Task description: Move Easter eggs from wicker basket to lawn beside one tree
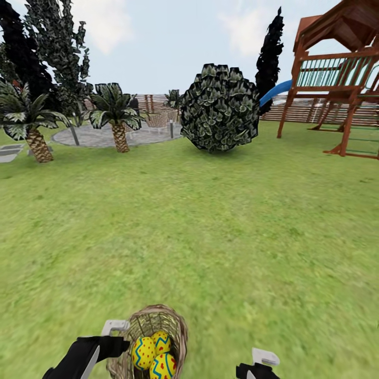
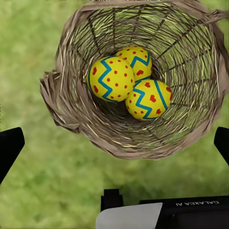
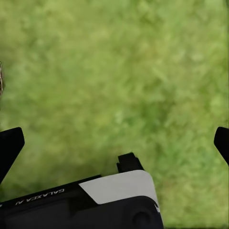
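The wicker basket (image 1: 156, 337) stands on the lawn (image 1: 210, 237) at the near edge of the head view, with the three Easter eggs (image 1: 143, 351) inside it. In the left wrist view I look straight down into the basket (image 2: 71, 109): the eggs (image 2: 110, 78) (image 2: 135, 60) (image 2: 149, 99) lie touching each other on its floor. My left gripper (image 2: 114, 145) hangs open above the basket's rim, holding nothing. My right gripper (image 3: 114, 143) is open over bare grass to the basket's right. A tall leafy tree (image 1: 58, 52) rises far back on the left.
Two short palms (image 1: 117, 121) (image 1: 31, 129) and a paved patch stand at the back left. A round dark bush (image 1: 220, 108) sits mid-distance, with a narrow black conifer (image 1: 269, 52) behind it. A wooden play tower (image 1: 337, 79) with a blue slide is at the back right.
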### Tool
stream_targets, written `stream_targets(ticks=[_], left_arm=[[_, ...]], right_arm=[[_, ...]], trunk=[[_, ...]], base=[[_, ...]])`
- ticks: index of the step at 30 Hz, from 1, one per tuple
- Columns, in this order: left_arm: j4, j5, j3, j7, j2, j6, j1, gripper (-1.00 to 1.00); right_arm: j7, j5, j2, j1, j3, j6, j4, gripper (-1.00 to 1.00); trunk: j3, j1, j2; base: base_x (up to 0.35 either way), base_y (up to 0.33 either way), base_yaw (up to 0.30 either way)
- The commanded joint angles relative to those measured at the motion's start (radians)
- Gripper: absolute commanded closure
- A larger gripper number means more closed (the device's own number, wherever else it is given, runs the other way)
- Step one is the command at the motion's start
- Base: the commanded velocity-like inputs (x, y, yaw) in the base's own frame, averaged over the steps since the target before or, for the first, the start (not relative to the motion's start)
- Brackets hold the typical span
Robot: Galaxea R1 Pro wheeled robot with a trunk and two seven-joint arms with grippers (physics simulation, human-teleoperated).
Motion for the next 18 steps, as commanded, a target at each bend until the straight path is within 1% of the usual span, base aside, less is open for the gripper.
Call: stream_targets(ticks=[1,9,18], left_arm=[[-0.002,-0.011,0.004,-0.009,0.000,0.004,0.000,-1.00],[-0.002,-0.012,0.003,-0.009,0.000,0.003,0.000,-1.00],[-0.002,-0.012,0.003,-0.009,0.000,0.003,0.000,-1.00]], right_arm=[[-0.004,-0.007,0.001,-0.001,-0.004,0.004,-0.002,-1.00],[-0.003,-0.007,0.000,0.000,-0.004,0.002,-0.002,-1.00],[-0.004,-0.007,0.000,-0.001,-0.004,0.000,-0.002,-1.00]], trunk=[[-0.001,0.000,-0.001],[-0.001,0.000,-0.001],[-0.001,0.000,-0.001]], base=[[-0.022,0.101,-0.201],[-0.005,0.022,-0.188],[0.000,0.001,-0.024]])
